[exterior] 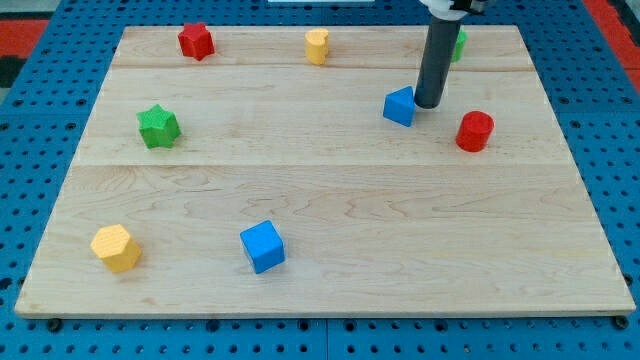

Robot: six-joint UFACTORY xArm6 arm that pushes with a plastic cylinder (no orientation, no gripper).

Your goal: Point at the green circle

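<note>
The green circle (pixel 459 44) shows only as a sliver at the view's top right, mostly hidden behind my dark rod. My tip (pixel 427 104) rests on the board just right of a small blue block (pixel 399 106), touching or nearly touching it, and below the green circle. A red cylinder (pixel 475 131) stands to the lower right of the tip.
A red star (pixel 197 41) and a yellow block (pixel 317 46) sit along the board's top edge. A green star (pixel 158 126) is at the left. A yellow hexagon (pixel 115 248) and a blue cube (pixel 263 246) sit near the bottom left. The wooden board (pixel 330 210) lies on blue pegboard.
</note>
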